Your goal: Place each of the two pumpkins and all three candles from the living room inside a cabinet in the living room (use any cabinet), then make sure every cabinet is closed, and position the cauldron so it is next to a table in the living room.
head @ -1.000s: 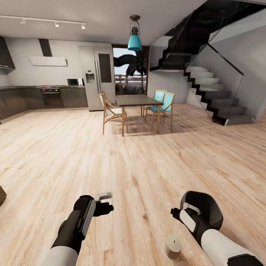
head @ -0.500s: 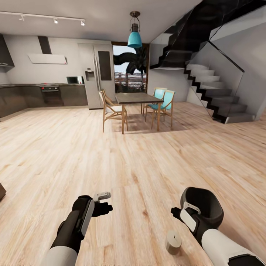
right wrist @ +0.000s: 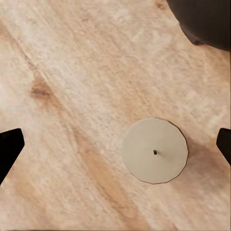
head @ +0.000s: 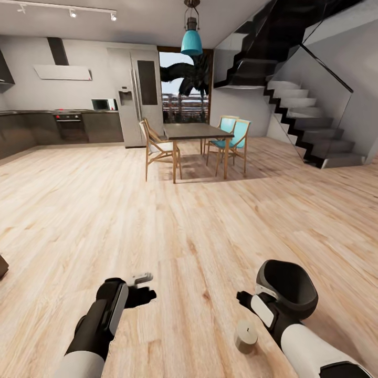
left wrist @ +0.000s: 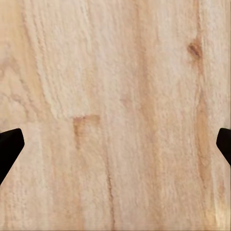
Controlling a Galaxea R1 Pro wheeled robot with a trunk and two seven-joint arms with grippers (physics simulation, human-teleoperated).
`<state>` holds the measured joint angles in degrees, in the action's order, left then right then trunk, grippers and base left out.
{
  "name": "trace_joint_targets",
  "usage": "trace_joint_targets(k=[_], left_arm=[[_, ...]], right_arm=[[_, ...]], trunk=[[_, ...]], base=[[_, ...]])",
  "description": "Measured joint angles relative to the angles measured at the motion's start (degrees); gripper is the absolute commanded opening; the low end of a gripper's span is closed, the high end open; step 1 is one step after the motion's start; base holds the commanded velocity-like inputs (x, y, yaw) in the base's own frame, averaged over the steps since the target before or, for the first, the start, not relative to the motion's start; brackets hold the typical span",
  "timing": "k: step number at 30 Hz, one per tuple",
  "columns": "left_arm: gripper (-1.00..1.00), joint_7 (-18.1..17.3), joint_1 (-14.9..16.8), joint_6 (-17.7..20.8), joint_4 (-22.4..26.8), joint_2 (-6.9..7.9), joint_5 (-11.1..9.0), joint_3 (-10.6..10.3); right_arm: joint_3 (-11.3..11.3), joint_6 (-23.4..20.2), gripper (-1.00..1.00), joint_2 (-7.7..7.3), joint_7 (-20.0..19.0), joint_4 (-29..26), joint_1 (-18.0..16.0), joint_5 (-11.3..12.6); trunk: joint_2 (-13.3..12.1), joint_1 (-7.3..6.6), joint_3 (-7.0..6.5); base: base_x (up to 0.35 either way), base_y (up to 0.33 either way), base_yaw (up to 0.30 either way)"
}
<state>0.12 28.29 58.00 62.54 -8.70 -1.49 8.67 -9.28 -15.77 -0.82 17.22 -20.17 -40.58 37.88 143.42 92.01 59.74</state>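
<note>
Candle (right wrist: 154, 151) upright on wood floor (head: 199, 220), near cauldron (head: 289, 287).

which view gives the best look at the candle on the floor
The right wrist view: the candle is seen from straight above, large, wick visible. The head view shows the same candle small, upright beside the right arm. The left wrist view gives bare wooden floor.

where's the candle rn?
Head view: candle stands upright on the wood floor at lower right, beside the right arm, just in front of the black cauldron.
</note>
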Motion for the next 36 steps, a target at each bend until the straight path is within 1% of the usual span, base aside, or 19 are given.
trace_joint_targets(k=[1,3,4,7,9,10,14,21,23,26,28,31,34,35,36], left_arm=[[1.00,-0.3,0.0,0.0,0.3,0.32,-0.3,0.3],[1.00,-1.0,0.2,-0.6,0.2,0.97,-0.8,1.0],[1.00,-1.3,0.3,-1.0,0.0,0.64,-1.2,0.6],[1.00,-0.3,0.4,-1.3,-0.2,-0.33,-2.4,-0.3],[1.00,0.3,0.4,-1.4,-0.2,-0.98,-3.2,-1.0],[1.00,0.6,0.4,-1.4,-0.3,-1.29,-3.6,-1.3],[1.00,1.9,0.4,-1.4,-0.2,-1.30,-4.9,-2.5],[1.00,4.2,0.4,-1.4,-0.2,-1.30,-7.2,-2.6],[1.00,4.8,0.4,-1.4,-0.1,-1.30,-7.8,-2.5],[1.00,4.8,0.4,-1.3,-0.1,-1.30,-8.7,-2.5],[1.00,4.7,0.4,-1.3,-0.1,-1.30,-8.8,-2.5],[1.00,4.7,0.4,-1.3,0.0,-1.30,-8.9,-1.9],[1.00,4.3,0.4,-1.3,0.0,-1.30,-9.0,-1.0],[1.00,3.9,0.4,-1.3,0.0,-1.29,-9.2,0.4],[1.00,3.4,0.4,-1.3,0.0,-1.30,-9.6,1.1]], right_arm=[[0.2,0.0,1.00,0.32,-0.1,-0.3,0.0,0.0],[-0.5,-0.1,1.00,0.58,0.4,-0.5,0.0,0.2],[-0.8,-0.2,1.00,0.91,0.6,-0.3,0.0,0.2],[-1.4,-0.2,1.00,1.88,0.8,-0.4,0.0,0.3],[-1.5,-0.2,1.00,2.14,0.9,-0.4,0.0,0.3],[-1.6,-0.2,1.00,2.20,0.9,-0.4,0.0,0.3],[-1.6,-0.3,1.00,2.30,0.9,-0.4,0.0,0.4],[-1.7,-0.3,1.00,2.24,0.6,-0.4,0.0,0.4],[-1.6,-0.2,1.00,2.23,0.6,-0.4,0.0,0.4],[-1.4,-0.2,1.00,2.16,0.6,-0.4,0.0,0.4],[-1.3,-0.4,1.00,2.15,0.7,-0.4,-0.1,0.4],[-1.1,-0.8,1.00,2.03,1.1,-0.2,-0.2,0.6],[-1.0,-1.1,1.00,1.81,1.3,0.0,-0.4,0.8],[-1.0,-1.2,1.00,1.77,1.3,0.1,-0.4,0.9],[-1.0,-1.5,1.00,1.74,1.5,0.2,-0.5,0.9]], trunk=[[0.0,0.00,0.00],[0.0,0.00,0.00],[0.0,0.00,0.00],[0.0,0.00,0.00],[0.0,0.00,0.00],[0.0,0.00,0.00],[0.0,0.00,0.00],[0.0,0.00,0.00],[0.0,0.06,0.44],[0.1,0.13,1.10],[0.1,0.18,1.54],[0.1,0.26,2.21],[0.2,0.34,2.87],[0.2,0.37,3.10],[0.2,0.39,3.32]], base=[[0.000,0.000,0.000],[0.000,0.000,0.000],[0.000,0.000,0.000],[0.000,0.000,0.000],[0.062,0.000,0.000],[0.120,0.000,0.000],[0.132,0.000,0.000],[0.027,0.000,0.000],[0.003,0.000,0.000],[0.001,0.000,0.000],[0.000,0.000,0.000],[0.000,0.000,0.000],[0.000,0.000,0.000],[0.000,0.000,0.000],[0.000,0.000,0.000]])
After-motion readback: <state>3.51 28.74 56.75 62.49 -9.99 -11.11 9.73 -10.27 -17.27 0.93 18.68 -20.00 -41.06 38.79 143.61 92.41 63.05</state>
